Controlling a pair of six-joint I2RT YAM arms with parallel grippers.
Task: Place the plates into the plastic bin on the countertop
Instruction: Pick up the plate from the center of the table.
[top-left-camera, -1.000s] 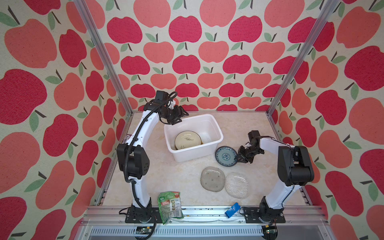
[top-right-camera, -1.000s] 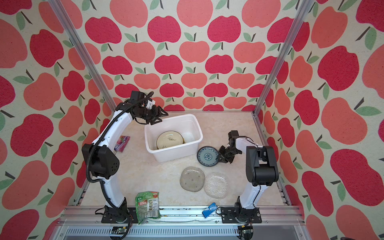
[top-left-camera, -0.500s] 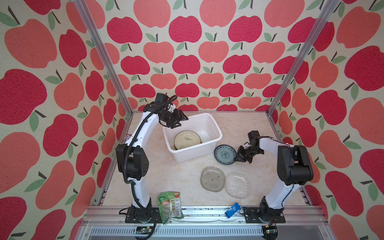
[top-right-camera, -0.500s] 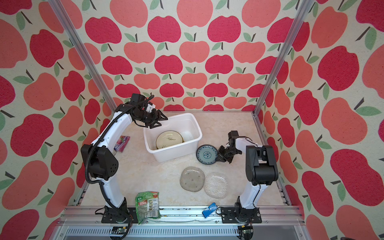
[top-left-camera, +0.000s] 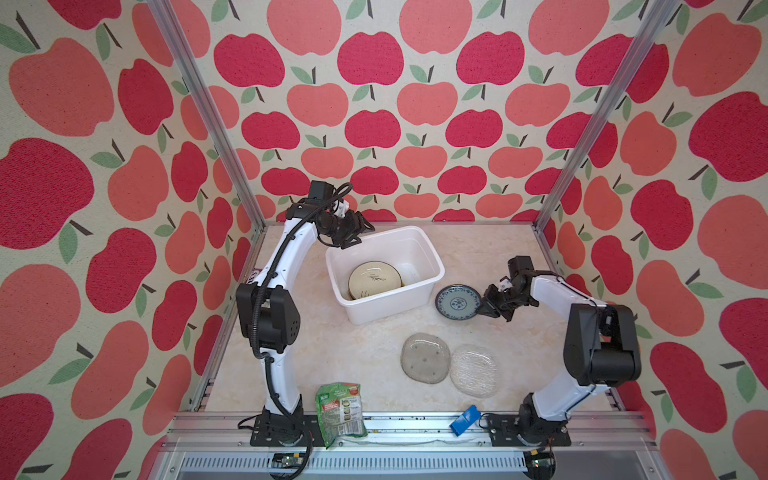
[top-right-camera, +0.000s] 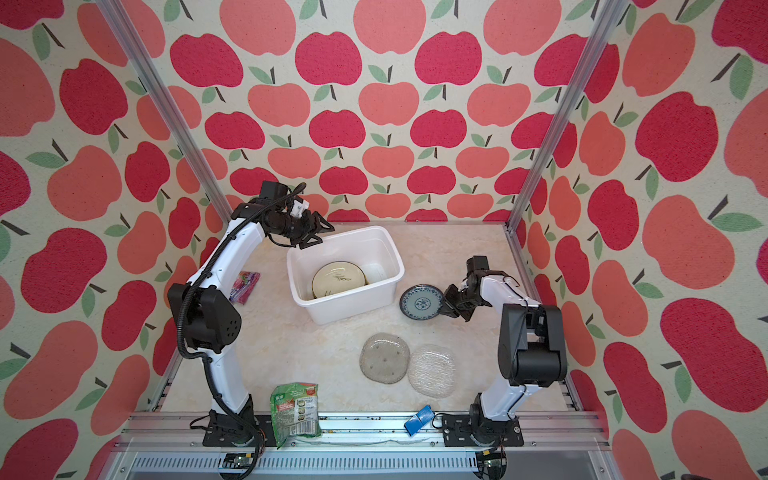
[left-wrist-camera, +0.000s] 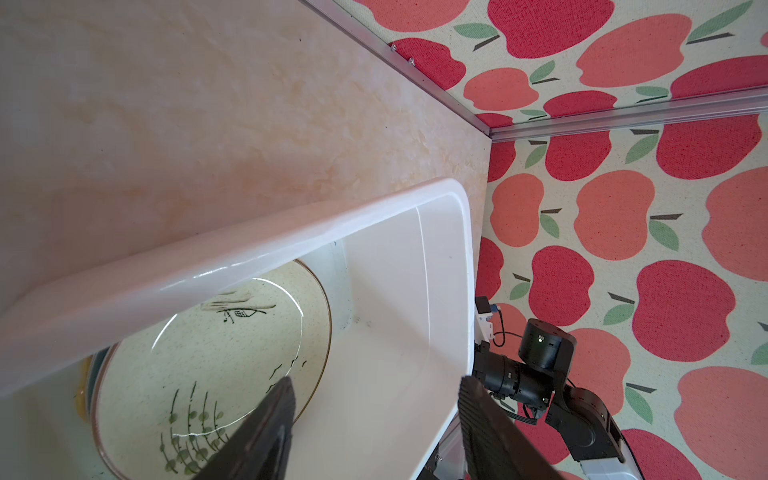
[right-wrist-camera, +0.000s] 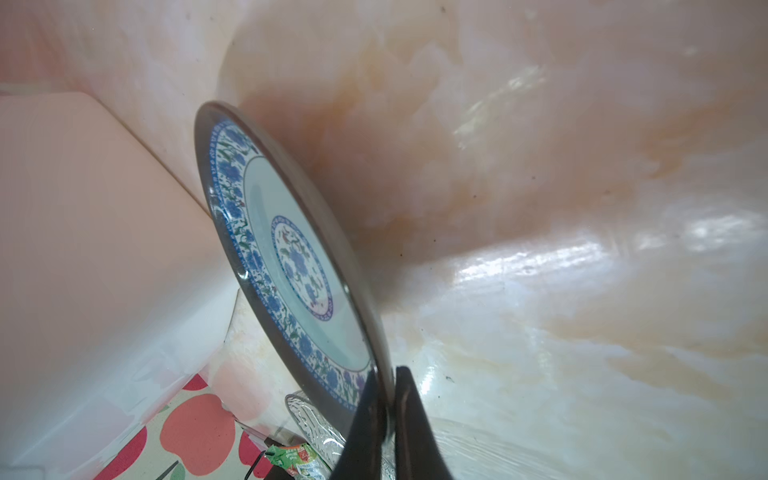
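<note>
Marbled desk (top-left-camera: 374, 345) is bearing a part-filled bin (top-left-camera: 390, 306), right tool (top-left-camera: 484, 306) pinching the blue plate (top-left-camera: 458, 302) beside it, grey plate (top-left-camera: 425, 358) and clear plate (top-left-camera: 474, 370) waiting.

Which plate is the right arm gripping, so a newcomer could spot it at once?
Find the white bin in the middle of the counter. Beside it, towards the right arm, is a round plate pinched at its rim by the right gripper. It alone has a blue floral pattern and dark edge; the grey glass plate and clear glass plate nearer the front carry no colour.
</note>
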